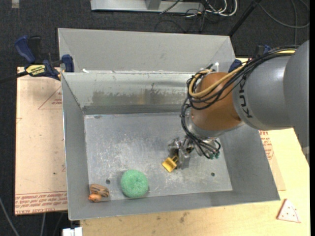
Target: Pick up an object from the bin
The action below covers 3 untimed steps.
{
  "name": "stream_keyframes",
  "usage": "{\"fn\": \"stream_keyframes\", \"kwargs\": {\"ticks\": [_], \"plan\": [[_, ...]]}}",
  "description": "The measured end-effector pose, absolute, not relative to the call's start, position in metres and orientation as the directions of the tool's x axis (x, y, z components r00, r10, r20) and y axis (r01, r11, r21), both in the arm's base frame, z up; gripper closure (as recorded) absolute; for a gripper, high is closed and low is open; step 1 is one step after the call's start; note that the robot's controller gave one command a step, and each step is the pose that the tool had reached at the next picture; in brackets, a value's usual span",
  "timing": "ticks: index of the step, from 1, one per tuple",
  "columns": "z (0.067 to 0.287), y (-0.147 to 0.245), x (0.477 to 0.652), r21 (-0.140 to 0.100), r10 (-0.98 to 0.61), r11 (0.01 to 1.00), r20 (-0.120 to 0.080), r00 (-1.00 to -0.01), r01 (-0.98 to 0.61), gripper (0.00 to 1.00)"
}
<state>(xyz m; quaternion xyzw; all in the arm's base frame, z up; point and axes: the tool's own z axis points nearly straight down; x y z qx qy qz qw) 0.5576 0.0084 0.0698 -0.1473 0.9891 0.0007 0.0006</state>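
My gripper (178,157) is low over the bin floor, right of centre, below the orange wrist cover. A small yellow block-shaped thing (169,165) lies at its fingertips, touching or just beside them. I cannot make out whether the block sits between the fingers. A round green scrub sponge (134,183) rests on the floor toward the front left, well away from the gripper.
A small brown and orange toy-like thing (99,192) lies in the front left corner. The arm and its cables hang over the right half of the bin.
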Motion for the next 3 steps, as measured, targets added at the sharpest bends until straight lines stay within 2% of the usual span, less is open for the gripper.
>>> {"fn": "stream_keyframes", "kwargs": {"ticks": [1, 2, 3], "plan": [[0.07, 0.008, 0.558, 0.001, -0.292, 0.956, -0.001, -0.956, -0.292, 1.0], [0.128, 0.017, 0.558, 0.0, -0.292, 0.957, -0.003, -0.957, -0.292, 1.0], [0.128, 0.017, 0.558, 0.0, -0.292, 0.956, -0.003, -0.956, -0.292, 1.0]]}}
